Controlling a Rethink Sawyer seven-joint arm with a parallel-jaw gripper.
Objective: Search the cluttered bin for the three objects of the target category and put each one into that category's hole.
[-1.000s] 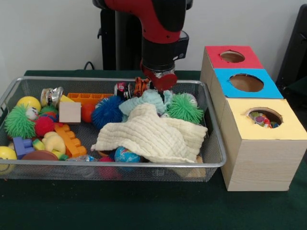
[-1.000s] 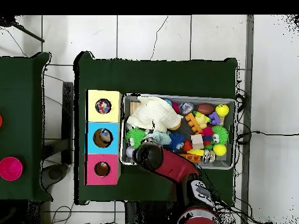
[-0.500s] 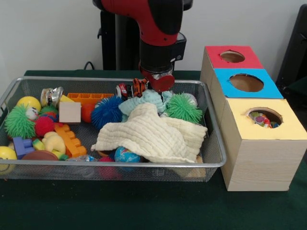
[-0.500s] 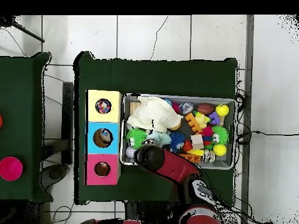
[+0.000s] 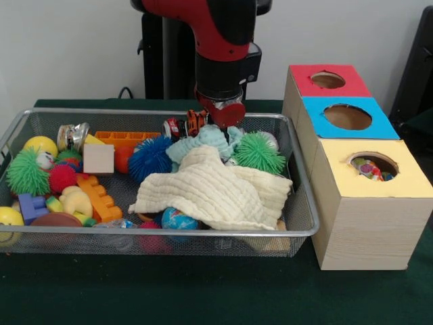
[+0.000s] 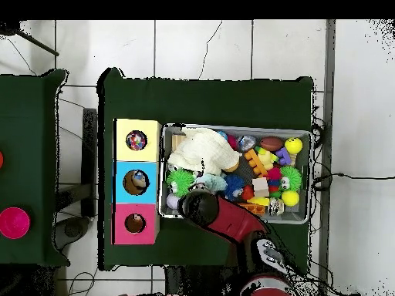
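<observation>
My claw over bin's far rim; fingers hidden, grip state cannot tell. Small toy just beside it. Holes hold some items; target count unclear. Cloth covers clutter; search unfinished.

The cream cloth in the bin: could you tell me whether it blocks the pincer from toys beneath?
Yes. The cream cloth covers the bin's middle, lying over a globe-patterned ball; the pincer hangs behind it.
</observation>
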